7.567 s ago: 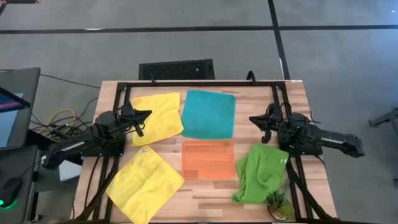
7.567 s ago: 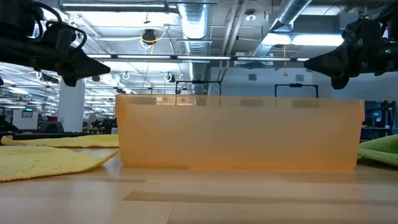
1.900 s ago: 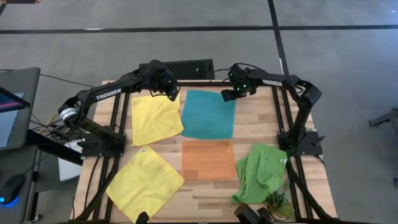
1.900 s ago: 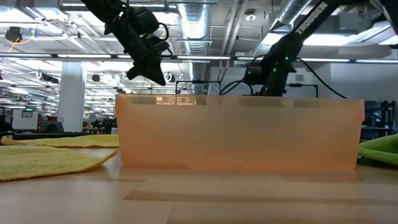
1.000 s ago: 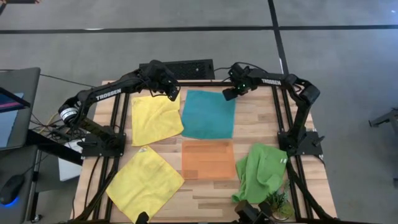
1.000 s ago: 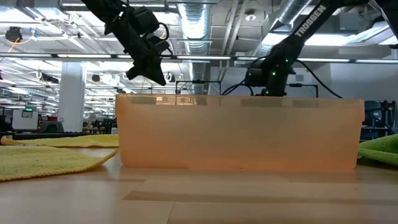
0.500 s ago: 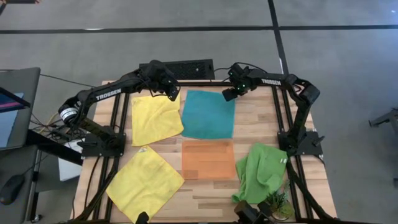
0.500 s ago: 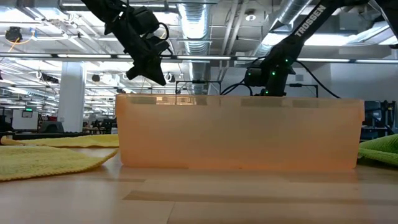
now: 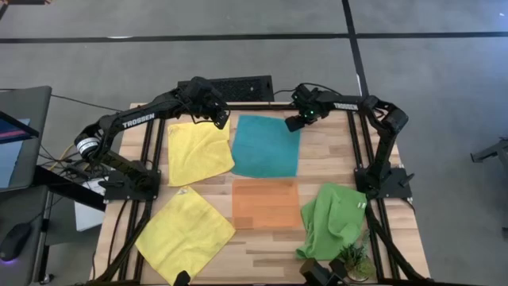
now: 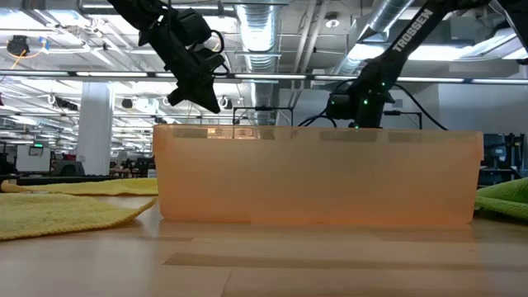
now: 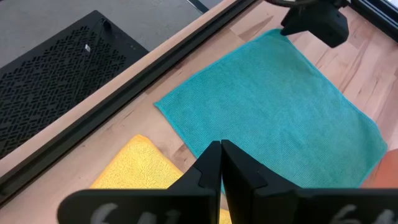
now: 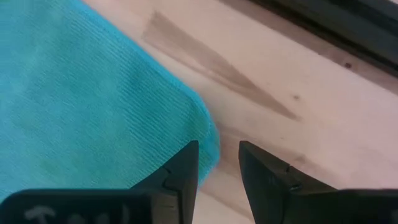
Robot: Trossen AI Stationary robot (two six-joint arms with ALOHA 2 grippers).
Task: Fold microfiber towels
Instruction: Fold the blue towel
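Currently nothing is folded yet, as far as I can judge. Teal towel (image 9: 266, 146) lies flat at 12 o'clock on the counter (image 9: 337, 163), between the two arms. One yellow towel (image 9: 198, 150) sits just beside it at 10 o'clock, mostly flat with slight rumpling. Second yellow towel (image 9: 185, 235) is spread flat at 7 o'clock. Lime green towel (image 9: 332, 221) is bunched in a heap at 5 o'clock. Orange tray (image 9: 266, 203) sits at counter centre, 6 o'clock of the teal towel, nothing on it.

Right end effector (image 9: 295, 121) is down at the teal towel's 1 o'clock corner. Right wrist view shows its fingers (image 12: 180, 171) parted with the towel's corner edge between them, not clamped; no cloth lifted. I read it as set to pinch that corner.

Left end effector (image 9: 220, 116) hovers over the gap between the teal towel's 11 o'clock corner and the yellow towel; fingers (image 11: 211, 168) pressed together, gripping nothing.

Stage: approach to the first fold on the teal towel. Left arm needs to unclench and take the other far corner, I'd guess. All four towels remain to do.

Risk: right fingers straddle only the very edge; thin grab may slip.
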